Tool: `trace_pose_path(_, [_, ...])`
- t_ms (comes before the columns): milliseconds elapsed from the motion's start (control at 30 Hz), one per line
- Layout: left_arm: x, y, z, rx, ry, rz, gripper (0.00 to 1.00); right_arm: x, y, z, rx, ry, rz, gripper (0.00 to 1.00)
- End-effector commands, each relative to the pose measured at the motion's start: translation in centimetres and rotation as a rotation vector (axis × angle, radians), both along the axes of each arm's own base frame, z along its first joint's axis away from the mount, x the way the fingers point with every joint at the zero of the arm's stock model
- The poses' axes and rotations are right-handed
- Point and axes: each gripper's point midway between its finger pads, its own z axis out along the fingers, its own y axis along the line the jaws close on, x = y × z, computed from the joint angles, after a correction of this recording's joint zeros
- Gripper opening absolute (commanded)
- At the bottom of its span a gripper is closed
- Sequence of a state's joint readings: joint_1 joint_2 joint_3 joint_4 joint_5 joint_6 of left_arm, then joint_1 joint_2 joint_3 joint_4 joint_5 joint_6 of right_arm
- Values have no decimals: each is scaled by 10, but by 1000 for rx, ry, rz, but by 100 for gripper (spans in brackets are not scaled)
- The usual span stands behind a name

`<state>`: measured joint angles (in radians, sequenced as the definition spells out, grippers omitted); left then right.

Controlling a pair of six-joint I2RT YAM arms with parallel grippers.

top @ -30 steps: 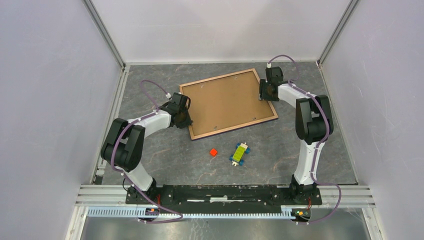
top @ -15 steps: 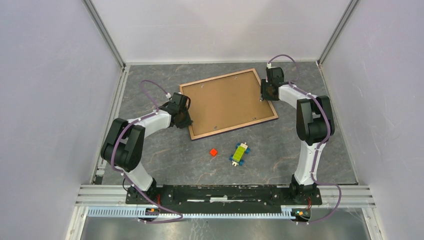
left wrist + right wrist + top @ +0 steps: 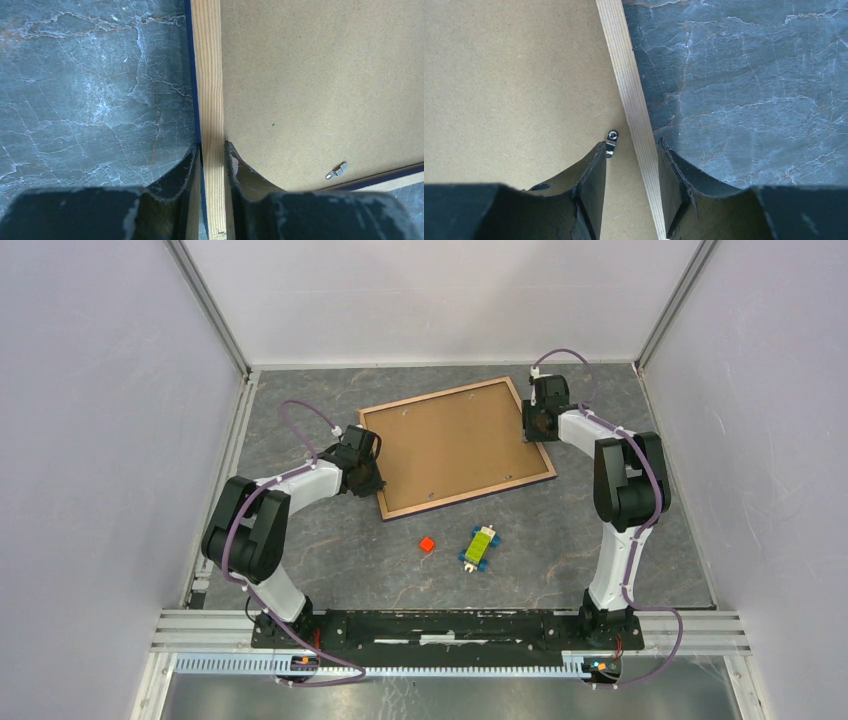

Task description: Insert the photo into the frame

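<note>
The frame (image 3: pixel 437 395) lies back side up on the grey table, light wood rim up with a dark blue edge. The brown backing board (image 3: pixel 455 445) sits inside it. The photo is hidden. My left gripper (image 3: pixel 372 480) is shut on the frame's left rail (image 3: pixel 207 75), one finger on each side, near the front corner (image 3: pixel 212 147). My right gripper (image 3: pixel 527 430) is open and straddles the right rail (image 3: pixel 624 75), with a gap between its inner finger and the rail (image 3: pixel 631 145). A small metal tab (image 3: pixel 611 141) lies at that finger's tip.
A small red block (image 3: pixel 427 544) and a yellow-green and blue toy (image 3: pixel 480 545) lie on the table in front of the frame. Another metal tab (image 3: pixel 337 171) sits on the board near the front rail. White walls enclose the table on three sides.
My right gripper has closed partway at the frame's right rail. The frame and my left gripper have not visibly moved.
</note>
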<state>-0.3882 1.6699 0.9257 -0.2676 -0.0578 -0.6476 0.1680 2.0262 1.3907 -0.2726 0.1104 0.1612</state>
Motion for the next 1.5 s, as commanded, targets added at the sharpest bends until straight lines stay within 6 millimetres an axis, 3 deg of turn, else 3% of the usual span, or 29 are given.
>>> trace_pose_path(0, [-19, -6, -13, -33, 84, -5, 2, -25, -13, -7, -79, 99, 3, 31])
trace_pose_path(467, [-20, -6, -14, -33, 84, -6, 2, -8, -12, -9, -87, 58, 83, 14])
trace_pose_path(633, [-20, -6, -13, -33, 84, -5, 2, -3, -11, -12, -101, 29, 112, 0])
trace_pose_path(800, [-20, -6, -13, -33, 85, -3, 2, -2, -14, -16, -123, 11, 126, 0])
trace_pose_path(933, [-20, -6, -13, -33, 86, -3, 2, -4, -13, -7, -115, 7, 126, 0])
trace_pose_path(1167, [-19, -6, -15, -31, 89, -3, 2, -11, -11, 23, -107, -29, 151, 31])
trace_pose_path(1300, [-19, -6, -14, -31, 88, -4, 2, -11, -11, 24, -109, -45, 162, 39])
trace_pose_path(1467, [-19, -6, -14, -31, 88, -4, 2, -5, -10, 16, -110, -39, 167, 43])
